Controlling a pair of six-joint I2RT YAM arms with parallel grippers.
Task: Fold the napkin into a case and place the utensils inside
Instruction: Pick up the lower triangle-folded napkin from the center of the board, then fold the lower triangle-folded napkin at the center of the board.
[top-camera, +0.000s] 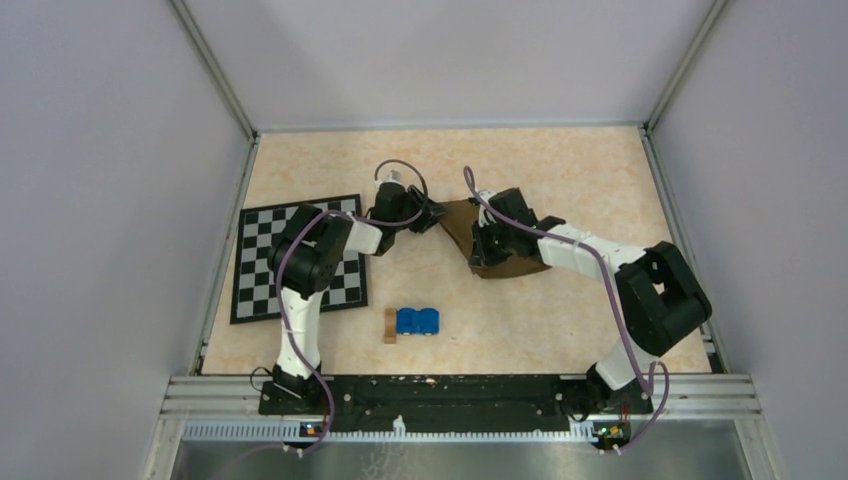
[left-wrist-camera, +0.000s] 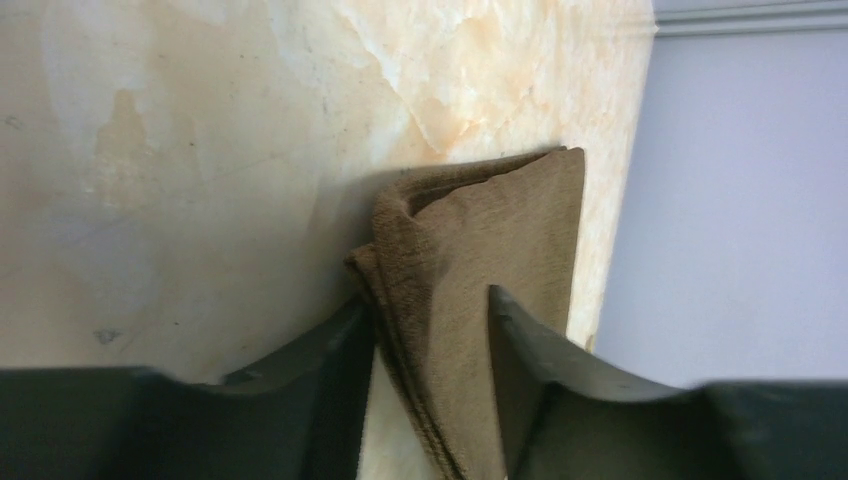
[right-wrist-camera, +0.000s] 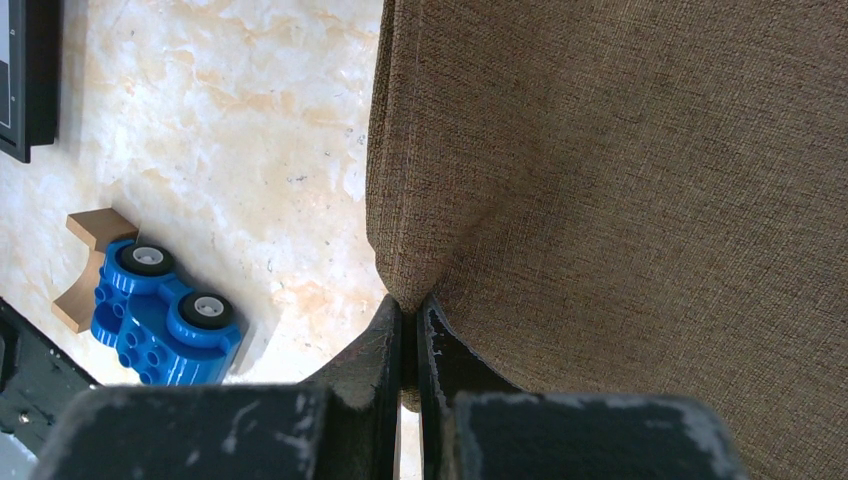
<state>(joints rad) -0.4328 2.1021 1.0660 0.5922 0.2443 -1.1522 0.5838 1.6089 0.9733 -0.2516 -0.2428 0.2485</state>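
At table (top-camera: 560, 170) centre, napkin (top-camera: 458, 220) sits 3 o'clock of left gripper (left-wrist-camera: 426, 300), jaws part-open astride its corner; right gripper (right-wrist-camera: 410, 330) clamps the near end of its folded edge.

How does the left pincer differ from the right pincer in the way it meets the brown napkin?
The left pincer has its fingers apart, one on each side of a folded, layered corner of the napkin; the right pincer has its fingers almost together, pinching the cloth's edge. The left pincer reaches the napkin from the left, the right pincer from the right. Both have napkin cloth between their fingers.
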